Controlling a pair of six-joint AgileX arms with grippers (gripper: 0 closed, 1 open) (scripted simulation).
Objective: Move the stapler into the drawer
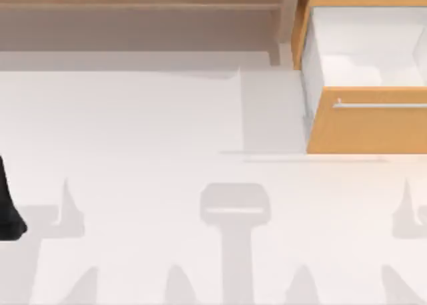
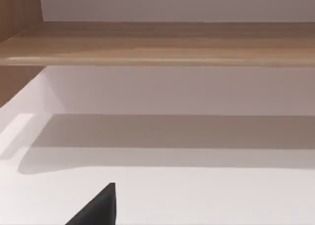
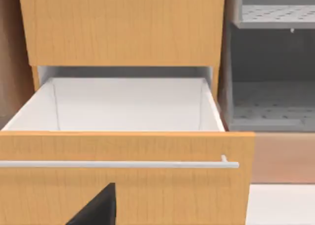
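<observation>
Drawer (image 1: pixel 363 121) pulled open at white table's (image 1: pixel 147 131) right; jaw state unclear.

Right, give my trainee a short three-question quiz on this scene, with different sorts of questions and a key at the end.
1. True or false: the drawer stands pulled open, with its white inner walls in sight.
2. Multiple choice: the handle on the drawer's front is A) a thin horizontal silver bar, B) a round black knob, C) a red loop.
3. Fill in the missing word: in the top view, the pale wooden shelf lies to the ___ of the drawer.

Key: 1 true; 2 A; 3 left.
</observation>
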